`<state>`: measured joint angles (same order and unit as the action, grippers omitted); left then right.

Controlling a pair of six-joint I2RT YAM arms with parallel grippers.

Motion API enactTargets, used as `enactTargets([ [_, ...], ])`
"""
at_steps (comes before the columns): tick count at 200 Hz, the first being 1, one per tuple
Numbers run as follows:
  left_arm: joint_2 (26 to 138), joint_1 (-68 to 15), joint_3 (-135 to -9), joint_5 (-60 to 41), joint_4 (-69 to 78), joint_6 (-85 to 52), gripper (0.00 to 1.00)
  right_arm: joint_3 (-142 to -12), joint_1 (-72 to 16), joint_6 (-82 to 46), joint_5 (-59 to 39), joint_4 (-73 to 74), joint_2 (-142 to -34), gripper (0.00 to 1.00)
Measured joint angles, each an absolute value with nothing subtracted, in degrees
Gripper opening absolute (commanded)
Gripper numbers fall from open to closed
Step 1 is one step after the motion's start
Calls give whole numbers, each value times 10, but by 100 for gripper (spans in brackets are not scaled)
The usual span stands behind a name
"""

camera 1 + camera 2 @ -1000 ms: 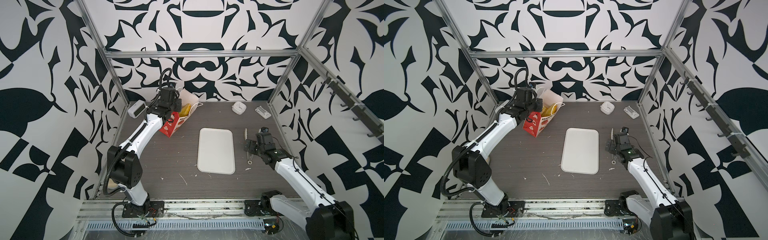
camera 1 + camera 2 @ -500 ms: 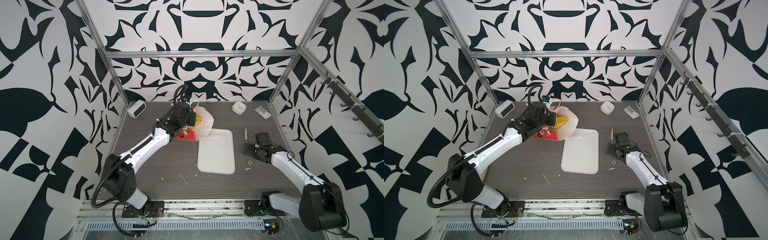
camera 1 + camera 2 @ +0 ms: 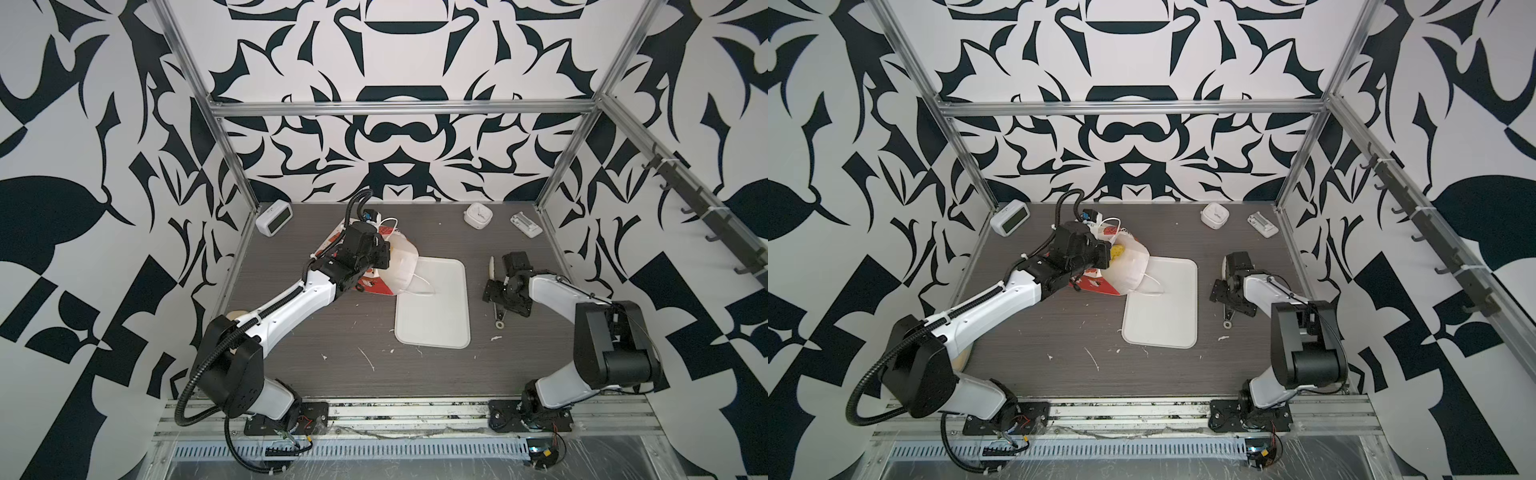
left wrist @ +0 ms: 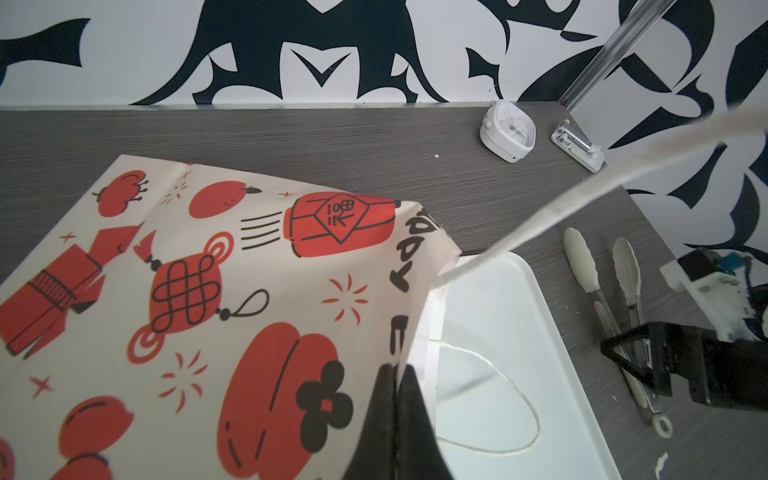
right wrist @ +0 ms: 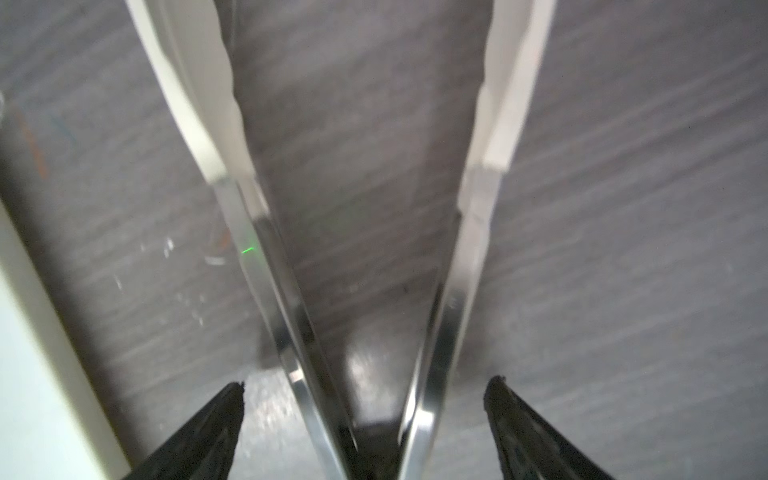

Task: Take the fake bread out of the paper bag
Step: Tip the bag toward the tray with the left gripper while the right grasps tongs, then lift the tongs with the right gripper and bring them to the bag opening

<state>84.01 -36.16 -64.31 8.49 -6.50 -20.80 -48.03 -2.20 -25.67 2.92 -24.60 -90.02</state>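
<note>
The paper bag (image 3: 402, 270) (image 3: 1130, 272) lies tipped on its side, its white mouth over the back left corner of the white tray (image 3: 436, 320) (image 3: 1163, 320). My left gripper (image 3: 384, 257) (image 3: 1106, 259) (image 4: 395, 370) is shut on the bag's rim; the printed red-and-white outside (image 4: 249, 291) fills the lower left of the left wrist view. A yellow bit of fake bread (image 3: 1118, 250) shows inside the mouth; the rest is hidden. My right gripper (image 3: 496, 297) (image 3: 1225, 297) (image 5: 365, 384) stands open low over the table, its fingers straddling the tongs (image 5: 270, 257) without touching them.
The tongs (image 3: 492, 268) (image 4: 598, 299) lie right of the tray. One cord handle (image 4: 498, 395) rests on the tray. A digital clock (image 3: 274, 216) stands at the back left, a small white clock (image 3: 478, 215) and a white device (image 3: 525, 224) at the back right.
My left arm carried the bag from the back left to the tray and tipped it over. My right gripper dropped over the tongs and its jaws narrowed slightly.
</note>
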Motion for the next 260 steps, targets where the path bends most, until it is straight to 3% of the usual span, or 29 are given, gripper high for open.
enactTargets([
  [31, 821, -362, -630, 76, -57, -213, 0, -513, -19, -253, 36, -245, -945, 86],
  [52, 813, -362, -624, 72, -54, -213, 0, -522, -19, -251, 42, -245, -955, 75],
  [67, 809, -362, -620, 69, -53, -213, 0, -524, -19, -247, 42, -241, -957, 57],
  [84, 801, -362, -612, 64, -53, -213, 0, -523, -17, -250, 42, -236, -958, 18],
  [98, 796, -362, -608, 61, -53, -212, 0, -521, -16, -249, 42, -230, -956, 0],
  [151, 793, -362, -604, 49, -53, -204, 0, -486, -50, -218, -2, -271, -878, 0],
  [206, 793, -362, -604, 32, -55, -177, 0, -585, -254, -118, -77, -406, -773, 0],
  [260, 780, -362, -587, 4, -57, -153, 0, -629, -406, -67, -98, -510, -782, 0],
])
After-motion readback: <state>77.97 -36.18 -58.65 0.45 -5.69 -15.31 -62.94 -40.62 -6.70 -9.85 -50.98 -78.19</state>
